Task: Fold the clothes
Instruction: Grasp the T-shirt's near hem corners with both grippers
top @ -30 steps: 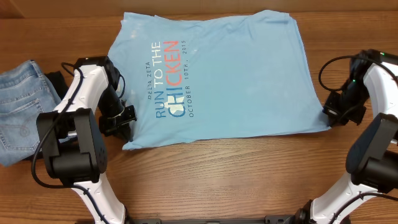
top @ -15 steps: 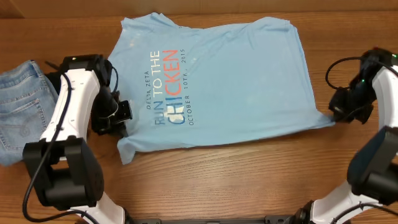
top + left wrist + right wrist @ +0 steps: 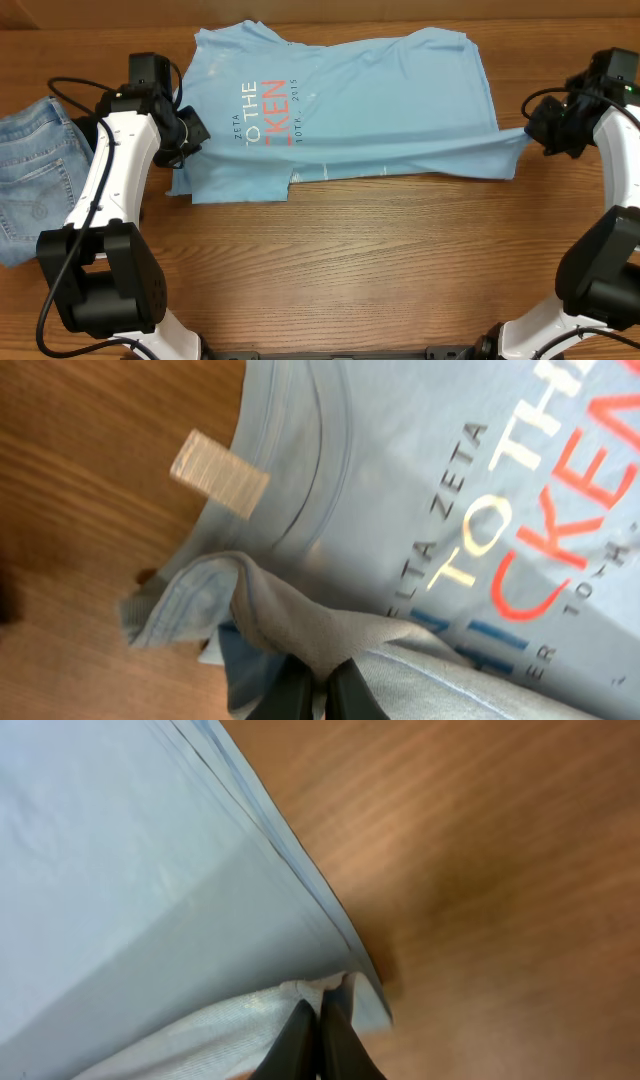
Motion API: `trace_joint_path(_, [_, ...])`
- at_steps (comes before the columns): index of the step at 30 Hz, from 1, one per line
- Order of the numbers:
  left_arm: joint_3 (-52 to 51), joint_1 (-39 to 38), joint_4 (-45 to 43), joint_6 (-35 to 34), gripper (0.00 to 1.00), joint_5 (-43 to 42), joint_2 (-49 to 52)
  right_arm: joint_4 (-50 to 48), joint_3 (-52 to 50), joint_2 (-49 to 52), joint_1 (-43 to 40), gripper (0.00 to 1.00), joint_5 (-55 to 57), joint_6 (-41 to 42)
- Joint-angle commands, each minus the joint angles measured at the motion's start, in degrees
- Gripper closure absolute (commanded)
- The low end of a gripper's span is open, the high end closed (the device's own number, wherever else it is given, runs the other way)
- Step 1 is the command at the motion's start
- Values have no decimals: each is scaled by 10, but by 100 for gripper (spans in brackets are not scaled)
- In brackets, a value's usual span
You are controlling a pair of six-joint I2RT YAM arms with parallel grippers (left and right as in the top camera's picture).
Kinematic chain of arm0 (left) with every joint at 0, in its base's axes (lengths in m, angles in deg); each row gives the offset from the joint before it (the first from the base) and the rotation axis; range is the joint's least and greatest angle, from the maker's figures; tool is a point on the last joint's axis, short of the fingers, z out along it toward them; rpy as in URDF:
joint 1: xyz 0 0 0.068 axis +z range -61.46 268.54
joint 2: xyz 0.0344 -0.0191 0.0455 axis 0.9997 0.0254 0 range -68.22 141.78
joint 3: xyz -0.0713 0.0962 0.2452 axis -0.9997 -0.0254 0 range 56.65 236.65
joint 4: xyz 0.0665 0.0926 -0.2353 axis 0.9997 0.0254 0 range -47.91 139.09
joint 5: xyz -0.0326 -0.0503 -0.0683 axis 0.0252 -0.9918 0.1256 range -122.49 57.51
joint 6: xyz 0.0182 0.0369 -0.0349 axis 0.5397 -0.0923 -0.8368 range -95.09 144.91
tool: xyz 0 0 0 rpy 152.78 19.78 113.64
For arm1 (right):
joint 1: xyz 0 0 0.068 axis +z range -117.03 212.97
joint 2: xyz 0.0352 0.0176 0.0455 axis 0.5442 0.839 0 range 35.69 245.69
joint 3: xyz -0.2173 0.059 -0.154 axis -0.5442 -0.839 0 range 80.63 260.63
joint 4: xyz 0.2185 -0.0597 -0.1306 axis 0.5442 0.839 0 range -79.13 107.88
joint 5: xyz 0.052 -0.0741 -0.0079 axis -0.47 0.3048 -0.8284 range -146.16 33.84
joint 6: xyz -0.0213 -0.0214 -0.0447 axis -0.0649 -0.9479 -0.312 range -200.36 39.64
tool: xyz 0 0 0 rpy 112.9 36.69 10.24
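— What colours are you getting?
— I see a sky-blue T-shirt (image 3: 380, 90) with white and orange-red lettering (image 3: 252, 112). Faded blue jeans (image 3: 30, 180) at nine o'clock, on a brown wood-grain table (image 3: 350, 280).

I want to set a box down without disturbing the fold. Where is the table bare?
The table is bare in a wide strip along the T-shirt's near edge. Crowded: the left side, with jeans and left claw; the right claw pinches the shirt's right corner.

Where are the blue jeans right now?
In the overhead view, the faded blue denim jeans lie at the far left of the wooden table, beside the left arm.
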Motion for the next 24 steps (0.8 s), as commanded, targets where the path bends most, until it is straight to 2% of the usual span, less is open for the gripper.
trace_joint_path(1, [0,1,-28,-10,95,16,-12,-43,4,10,21,95,-12,-5])
trace_joint_path(3, [0,1,-36,-13,91,16,-11,-67,4,10,37,95,-12,-5])
trace_joint_path(8, [0,0,-60,-13,89,16,-8,-101,4,12,57,95,-8,-4])
trace_joint_path(15, [0,0,-74,-13,82,29,-2,-98,4,85,56,92,0,-4])
trace_joint_path(19, [0,0,-55,-13,80,26,15,-85,4,100,54,62,55,-4])
trace_joint_path(20, [0,0,-43,-13,80,26,18,-82,4,100,53,59,58,-4])
trace_joint_path(22, [0,0,-22,-13,76,26,19,-71,4,100,53,59,57,-4])
trace_joint_path(24, [0,0,15,-13,72,24,19,-58,4,100,54,63,57,-4])
